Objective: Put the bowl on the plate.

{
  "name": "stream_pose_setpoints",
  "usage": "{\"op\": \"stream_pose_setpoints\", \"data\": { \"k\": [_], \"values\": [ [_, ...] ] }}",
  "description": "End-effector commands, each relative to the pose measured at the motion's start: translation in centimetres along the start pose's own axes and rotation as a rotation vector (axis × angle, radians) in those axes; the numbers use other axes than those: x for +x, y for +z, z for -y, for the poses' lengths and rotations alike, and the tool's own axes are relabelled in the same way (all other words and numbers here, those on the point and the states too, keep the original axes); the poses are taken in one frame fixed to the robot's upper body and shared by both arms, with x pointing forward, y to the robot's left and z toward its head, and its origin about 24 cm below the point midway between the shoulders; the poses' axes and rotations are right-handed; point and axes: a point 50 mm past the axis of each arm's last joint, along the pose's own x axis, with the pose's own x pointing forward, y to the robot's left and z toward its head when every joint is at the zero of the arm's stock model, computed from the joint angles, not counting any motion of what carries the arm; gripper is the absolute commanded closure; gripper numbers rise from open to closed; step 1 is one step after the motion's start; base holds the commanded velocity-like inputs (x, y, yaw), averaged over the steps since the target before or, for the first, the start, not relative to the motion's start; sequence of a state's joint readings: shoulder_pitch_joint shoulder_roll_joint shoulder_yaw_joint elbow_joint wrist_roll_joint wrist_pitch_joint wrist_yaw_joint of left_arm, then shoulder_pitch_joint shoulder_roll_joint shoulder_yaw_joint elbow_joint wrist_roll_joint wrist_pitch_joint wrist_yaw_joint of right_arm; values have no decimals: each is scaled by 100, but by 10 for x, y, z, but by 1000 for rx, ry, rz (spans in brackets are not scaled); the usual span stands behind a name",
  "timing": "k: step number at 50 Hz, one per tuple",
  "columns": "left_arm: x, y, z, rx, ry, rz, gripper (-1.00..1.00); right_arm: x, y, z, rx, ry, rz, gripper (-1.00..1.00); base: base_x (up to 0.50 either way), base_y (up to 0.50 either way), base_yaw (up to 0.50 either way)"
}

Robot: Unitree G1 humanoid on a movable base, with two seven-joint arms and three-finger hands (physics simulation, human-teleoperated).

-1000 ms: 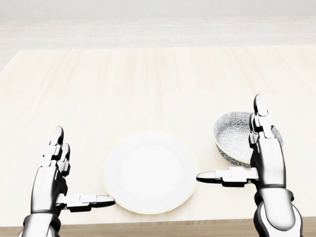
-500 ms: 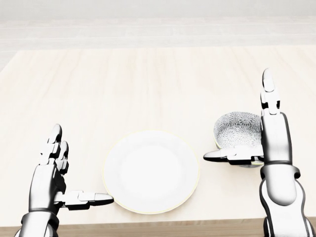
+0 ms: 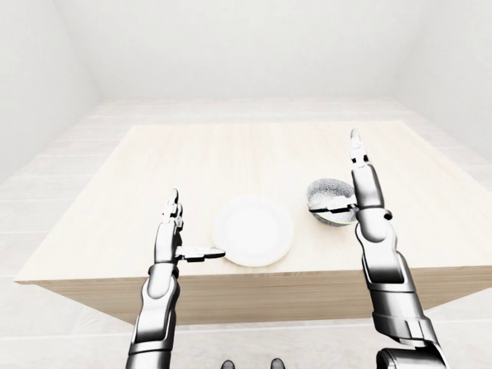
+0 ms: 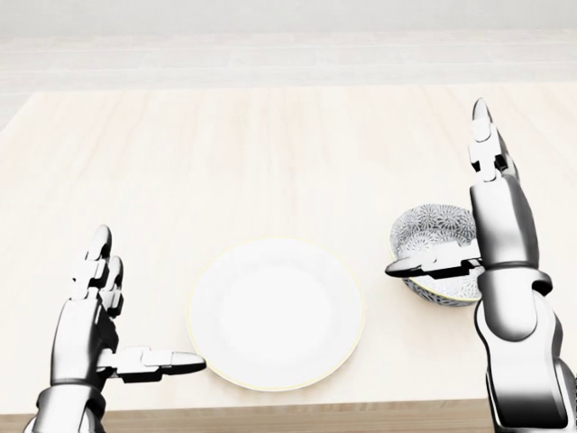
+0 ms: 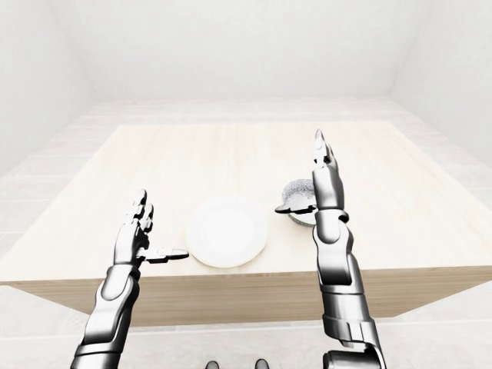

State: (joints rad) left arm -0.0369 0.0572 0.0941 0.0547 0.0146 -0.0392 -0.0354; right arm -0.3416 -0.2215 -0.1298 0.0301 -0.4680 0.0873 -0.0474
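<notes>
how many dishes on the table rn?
2. White plate bottom centre of the head view; patterned bowl to its right, partly behind the right hand. None look hidden.

Head view: bowl right of plate, apart, both on the table.

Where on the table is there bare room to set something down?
Bare: the wide stretch of table above the plate and bowl in the head view. Crowded: around the bowl, where the right hand stands open.
</notes>
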Motion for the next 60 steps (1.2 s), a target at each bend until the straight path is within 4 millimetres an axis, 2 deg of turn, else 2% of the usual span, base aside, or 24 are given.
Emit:
{"op": "stream_pose_setpoints", "data": {
  "k": [1, 16, 35, 60],
  "values": [
    [4, 0, -1, 4, 6, -2, -100, 4, -6, -3, -129, 31, -18, -100, 0, 0, 0],
    [2, 1, -3, 8, 19, 7, -100, 2, -2, -2, -219, 52, 0, -100, 0, 0, 0],
    [1, -2, -4, 21, 34, 13, -100, 5, -20, -13, -341, 101, -68, -100, 0, 0, 0],
    [1, -3, -3, 19, 28, 7, -100, 10, -27, -16, -437, 116, -92, -100, 0, 0, 0]
  ]
}}
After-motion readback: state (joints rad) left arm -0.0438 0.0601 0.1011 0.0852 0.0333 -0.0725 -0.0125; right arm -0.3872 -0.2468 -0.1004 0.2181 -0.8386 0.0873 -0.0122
